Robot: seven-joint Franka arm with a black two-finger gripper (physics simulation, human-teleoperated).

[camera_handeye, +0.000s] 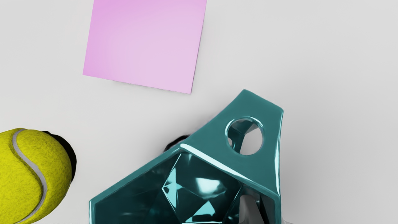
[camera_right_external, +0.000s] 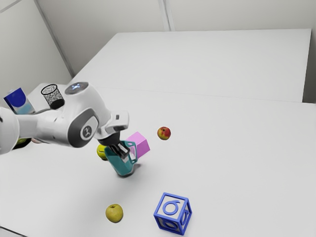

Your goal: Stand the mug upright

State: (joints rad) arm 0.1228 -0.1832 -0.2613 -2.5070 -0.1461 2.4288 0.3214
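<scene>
Jaws (camera_right_external: 121,149) closed on the mug's wall, one finger (camera_handeye: 248,208) inside the cup, just left of center in the exterior view. Beneath everything spreads the white worktop (camera_right_external: 237,138). The mug (camera_right_external: 120,162) leans, its mouth toward the upper left of that frame and its base toward the lower right, handle on the right side. I judge the turning largely done; what's left is taking out the lean, seating the base flat and letting go. I can't tell whether the base touches down. The pink block (camera_right_external: 140,144) is just beyond the handle, and the tennis ball (camera_right_external: 101,152) sits near the mug, to its left.
</scene>
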